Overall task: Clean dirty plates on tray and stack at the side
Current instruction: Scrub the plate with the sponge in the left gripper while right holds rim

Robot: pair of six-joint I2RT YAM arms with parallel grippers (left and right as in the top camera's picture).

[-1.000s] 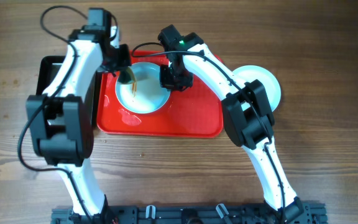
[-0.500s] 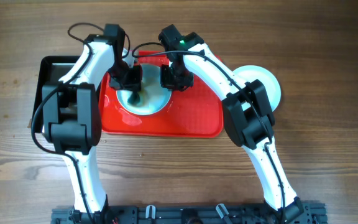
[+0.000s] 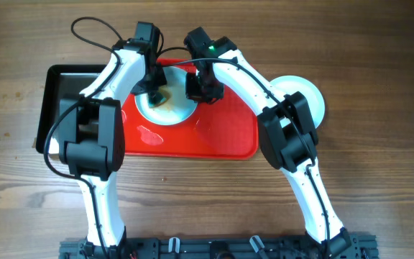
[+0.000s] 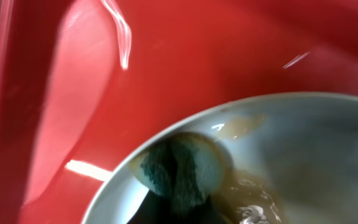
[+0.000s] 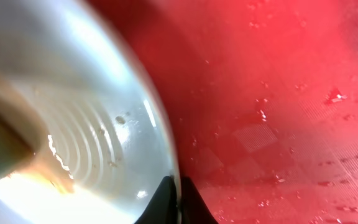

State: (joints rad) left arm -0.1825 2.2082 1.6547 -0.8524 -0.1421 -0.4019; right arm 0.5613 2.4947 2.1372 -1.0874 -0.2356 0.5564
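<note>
Sponge (image 4: 179, 171), clamped in the left claw (image 3: 154, 97), presses the plate (image 3: 171, 114) far-left of centre; the right claw (image 3: 195, 95) pinches its right rim on the tray (image 3: 221, 140).

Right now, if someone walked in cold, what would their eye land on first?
The big red tray mid-table, with both arms meeting over one white plate at its far left corner. The left gripper presses a green-and-yellow sponge into wet brown smears on it, while the right gripper pinches its rim. Another white plate sits off the tray to the right.
</note>
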